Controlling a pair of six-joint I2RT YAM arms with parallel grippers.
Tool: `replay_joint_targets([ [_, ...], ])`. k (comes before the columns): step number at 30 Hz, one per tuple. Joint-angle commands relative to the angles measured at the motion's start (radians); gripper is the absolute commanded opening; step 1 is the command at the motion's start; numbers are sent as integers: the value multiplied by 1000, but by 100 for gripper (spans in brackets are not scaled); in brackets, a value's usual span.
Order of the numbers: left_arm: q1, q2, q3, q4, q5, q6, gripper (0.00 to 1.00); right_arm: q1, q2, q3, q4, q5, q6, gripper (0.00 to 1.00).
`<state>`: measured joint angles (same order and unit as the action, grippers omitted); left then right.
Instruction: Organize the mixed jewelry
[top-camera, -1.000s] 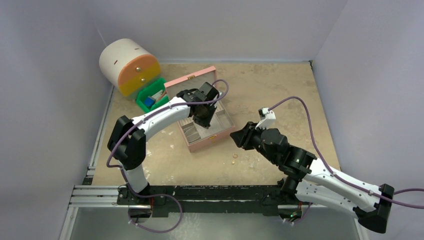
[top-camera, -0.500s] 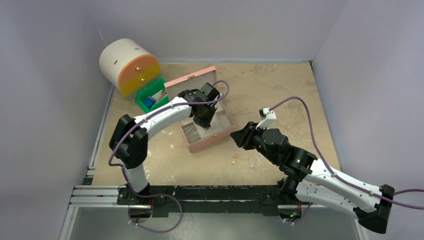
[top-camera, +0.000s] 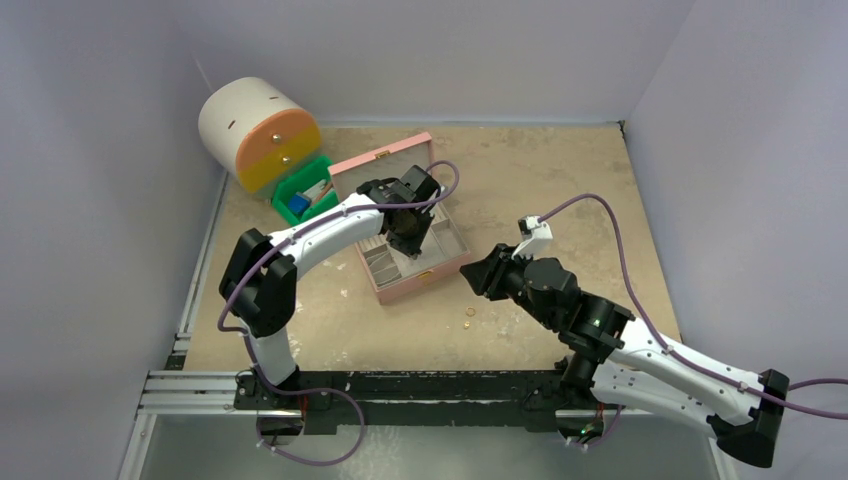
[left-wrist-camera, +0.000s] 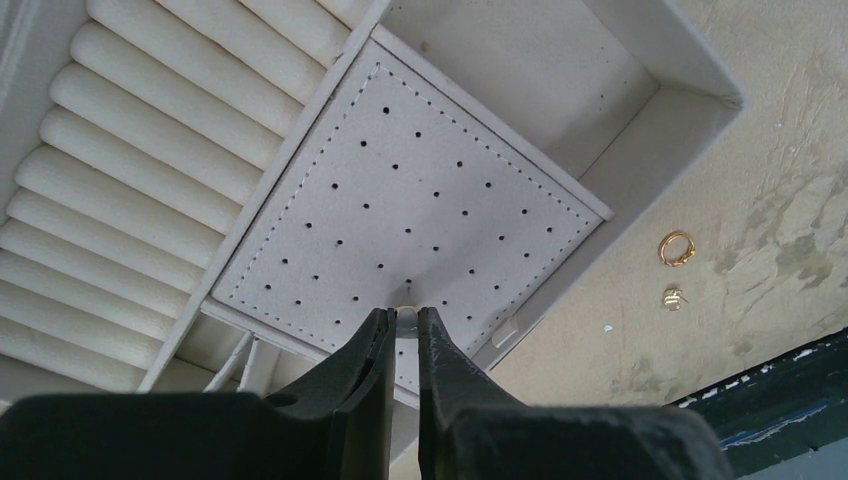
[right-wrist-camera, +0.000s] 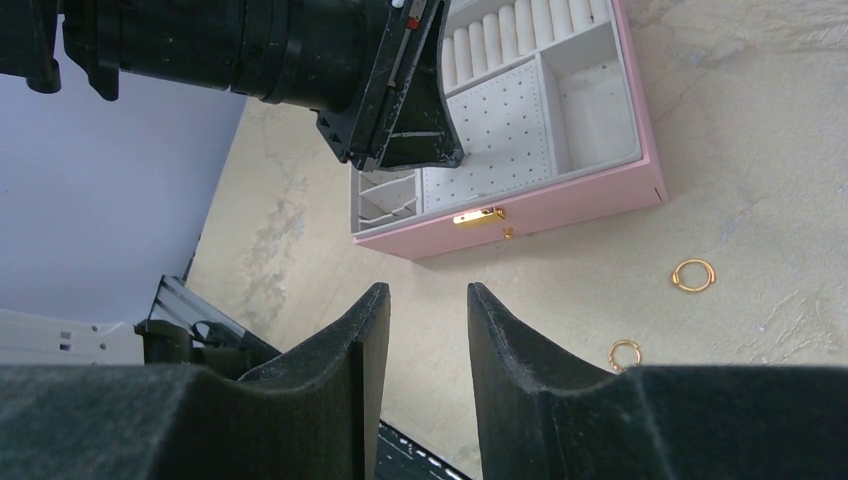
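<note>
Pink box (right-wrist-camera: 560, 208) open, mid-table. Left gripper (left-wrist-camera: 404, 322) nearly closed on small piece (left-wrist-camera: 405, 316), tips straight above perforated pad (left-wrist-camera: 400, 200) — close, contact unclear. Gold ring (right-wrist-camera: 693, 274), second ring (right-wrist-camera: 625, 353) loose on table (right-wrist-camera: 780, 120) off box's front edge — nearer right gripper (right-wrist-camera: 428, 295), half open, empty.

This is looking like a robot lab cell. Plain grey walls (top-camera: 450, 60) are closing in a beige table (top-camera: 560, 170) on three sides. A left arm (top-camera: 320, 232) and a right arm (top-camera: 645, 355) are sitting bolted to a metal rail (top-camera: 195, 390) along the table's near edge, trailing purple cables (top-camera: 592, 196). A pink box (top-camera: 400, 290), a toy-like drawer unit (top-camera: 258, 130) and a green bin (top-camera: 300, 188) are standing on the table's left half.
</note>
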<state>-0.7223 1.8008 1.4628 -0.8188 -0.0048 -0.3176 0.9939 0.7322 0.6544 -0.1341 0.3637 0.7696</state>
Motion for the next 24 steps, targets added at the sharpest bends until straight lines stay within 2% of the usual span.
replay_joint_targets([
  [1,2,0,31,37,-22,23,0,3,-6,1,45,-7,-9,37],
  [24,4,-36,16,56,-30,21,0,3,-3,0,46,-6,-4,37],
])
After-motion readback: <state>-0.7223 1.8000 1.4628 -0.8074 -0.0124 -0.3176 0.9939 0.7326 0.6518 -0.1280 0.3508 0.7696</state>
